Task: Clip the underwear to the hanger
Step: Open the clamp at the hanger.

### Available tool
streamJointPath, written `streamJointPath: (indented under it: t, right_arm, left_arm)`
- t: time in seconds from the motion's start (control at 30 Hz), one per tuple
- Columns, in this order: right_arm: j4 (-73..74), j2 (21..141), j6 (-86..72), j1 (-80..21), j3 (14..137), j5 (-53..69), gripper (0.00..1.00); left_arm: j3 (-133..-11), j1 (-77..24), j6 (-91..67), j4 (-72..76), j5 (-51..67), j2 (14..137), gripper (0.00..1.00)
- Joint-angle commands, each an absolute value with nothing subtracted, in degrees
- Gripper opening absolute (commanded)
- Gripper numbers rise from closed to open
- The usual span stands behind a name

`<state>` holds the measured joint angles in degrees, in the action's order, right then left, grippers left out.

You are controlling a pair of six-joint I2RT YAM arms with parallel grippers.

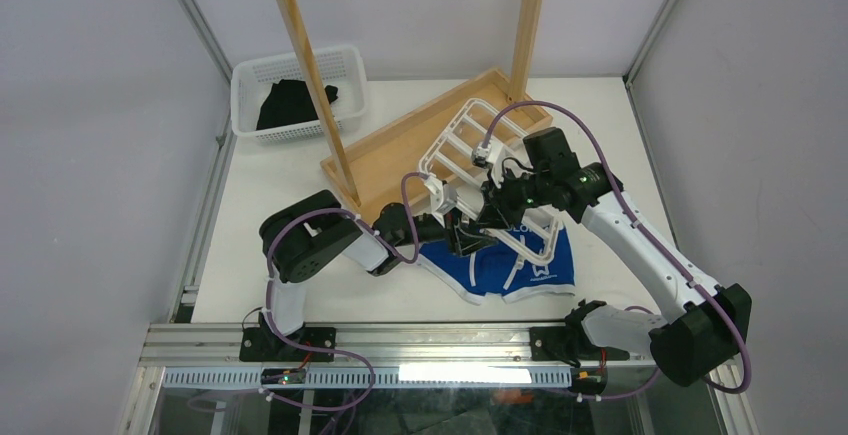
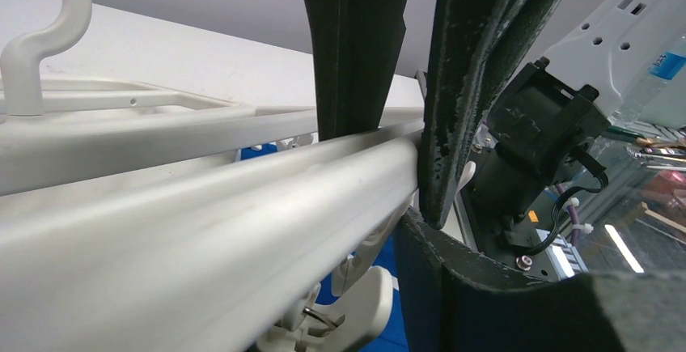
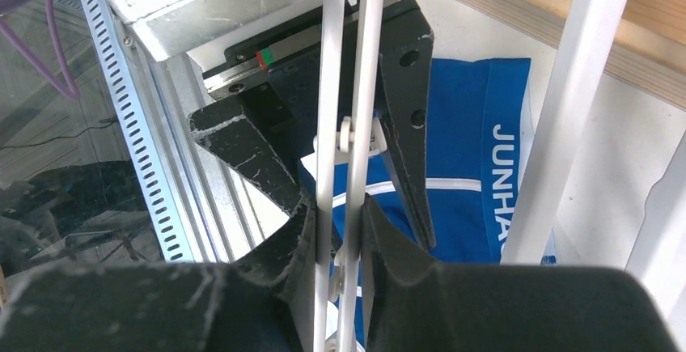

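The right gripper (image 3: 338, 210) was seen pressed together on the thin twin rods of the hanger (image 3: 566, 109), which were met by its pads from either side. A small white fitting (image 3: 346, 267) was caught between the pads, though whether it was a clip could not be told. The left gripper (image 2: 411, 142) was set around a white clip beneath the twin rods. Its jaws appeared partly open, one finger on either side of the clip. With the right gripper's hold taken on it, the hanger was judged to be steadied against twisting, so that a clip could be worked without the frame swinging away.

The hanger was held tilted, its far end lying over the wooden base (image 1: 400, 150) of the tall rack (image 1: 309, 65) and its near end kept low over the underwear (image 3: 457, 117). The underwear was spread flat on the table (image 1: 290, 275) directly beneath the frame, waistband lettering uppermost, presumably so that an edge could be reached by a dangling clip. No cloth was seen caught in any clip, so the clipping was judged not yet done. A basket (image 1: 265, 60) holding a black garment (image 1: 285, 105) was placed well apart at the far left, out of the work.
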<state>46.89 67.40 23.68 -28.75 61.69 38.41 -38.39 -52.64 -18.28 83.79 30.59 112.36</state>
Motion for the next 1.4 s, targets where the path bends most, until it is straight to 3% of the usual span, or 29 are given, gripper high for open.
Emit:
streamJointPath:
  t: [0.0, 0.3, 0.43, 1.0, 1.03, 1.13, 1.17, 1.37]
  right_arm:
    - [41.7, 65.7, 25.8, -29.2, 62.4, 40.0, 0.00]
    - [41.8, 65.9, 25.8, -29.2, 62.4, 40.3, 0.00]
    - [41.7, 66.1, 25.9, -29.2, 62.6, 40.3, 0.00]
    - [41.8, 66.3, 25.9, -29.3, 62.3, 40.2, 0.00]
    - [41.8, 66.1, 25.9, -29.3, 62.3, 40.1, 0.00]
    - [40.8, 65.5, 25.3, -29.3, 62.2, 39.8, 0.00]
    - [40.3, 65.1, 24.7, -29.3, 62.1, 39.4, 0.00]
    - [39.6, 64.2, 23.2, -29.3, 62.6, 35.8, 0.00]
  left_arm:
    - [-39.7, -52.4, -20.8, 99.4, 31.9, 110.1, 0.41]
    - [-39.8, -52.3, -21.0, 99.4, 31.1, 109.1, 0.57]
    - [-39.7, -52.3, -20.9, 99.5, 30.0, 108.5, 0.58]
    - [-39.6, -51.9, -23.6, 99.5, 28.0, 108.4, 0.11]
    - [-39.5, -51.9, -23.6, 99.5, 28.2, 108.4, 0.13]
    - [-38.5, -51.7, -23.0, 99.4, 29.1, 108.4, 0.41]
    - [-37.7, -51.7, -22.8, 99.5, 29.1, 108.1, 0.46]
    - [-29.6, -51.7, -19.5, 99.5, 27.1, 104.5, 0.59]
